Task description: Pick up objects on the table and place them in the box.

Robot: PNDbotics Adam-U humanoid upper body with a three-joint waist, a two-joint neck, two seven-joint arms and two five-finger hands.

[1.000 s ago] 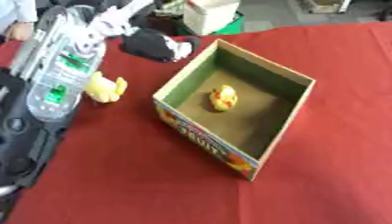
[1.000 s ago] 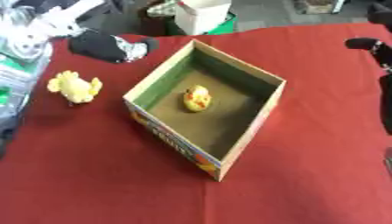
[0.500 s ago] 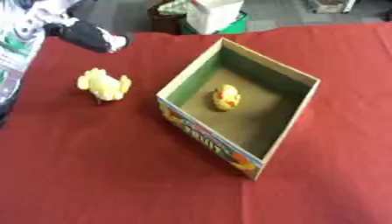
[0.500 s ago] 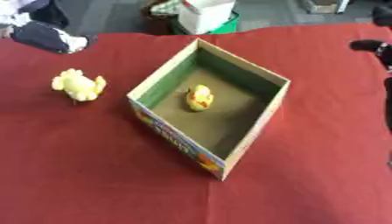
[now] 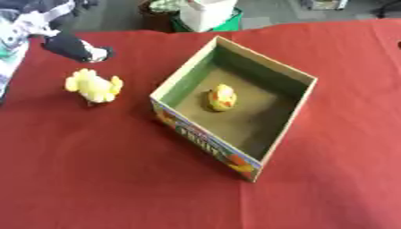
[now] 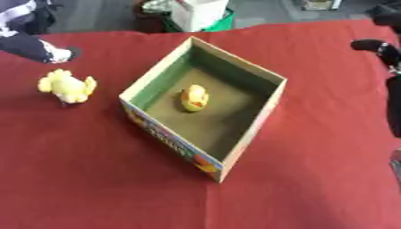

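Note:
An open cardboard box [image 5: 200, 134] stands askew in the middle of the red table. A small yellow duck [image 5: 222, 97] lies on its floor. To the box's left, a yellow plush chick [image 5: 94, 87] sits on the cloth. Beyond the chick is a black-and-white finger of my left hand, reaching in from the far left corner. My left hand [image 5: 35, 20] is open and empty in that corner, above the table. My right hand [image 6: 374, 46] is at the right edge in the right eye view, well apart from the box.
Past the table's far edge stand a white container [image 5: 207, 9] and a green crate [image 5: 235, 22]. Red cloth [image 5: 109, 179] stretches in front of the box and to its right. My dark right forearm [image 6: 394, 107] hangs along the right edge.
My left arm has drawn back from beside the chick to the far left corner. Its black-and-white finger has shifted left with it. Box, duck and chick stay put.

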